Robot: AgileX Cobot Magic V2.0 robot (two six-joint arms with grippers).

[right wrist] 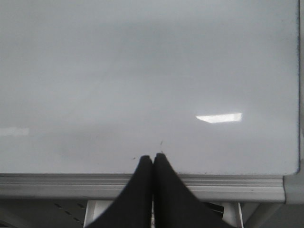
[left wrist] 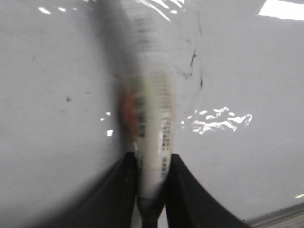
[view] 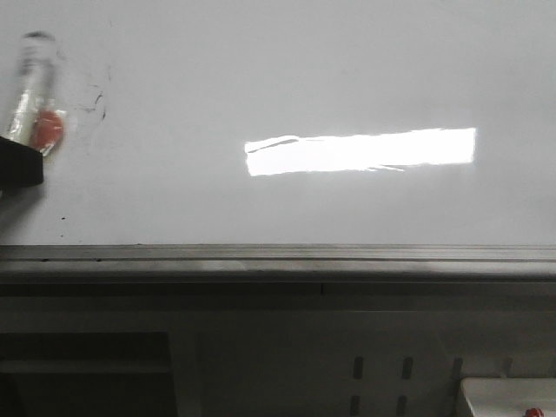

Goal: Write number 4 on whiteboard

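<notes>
Left end effector (left wrist: 152,164) clamping marker (left wrist: 151,128), label print blurred, unreadable, whiteboard (left wrist: 57,71) beneath

The whiteboard (view: 287,78) is glossy pale grey-white, with a bright white rectangular glare (view: 360,151) and a dull grey metal edge strip (view: 278,257). Just beside the marker (left wrist: 153,128), thin black scribble lines (left wrist: 192,64) and faint grey smudges mark the board. The marker is whitish and blurred, with rows of small dark print and an orange-red patch. The left end effector (left wrist: 152,173) is black, and so is the right end effector (right wrist: 152,166).
</notes>
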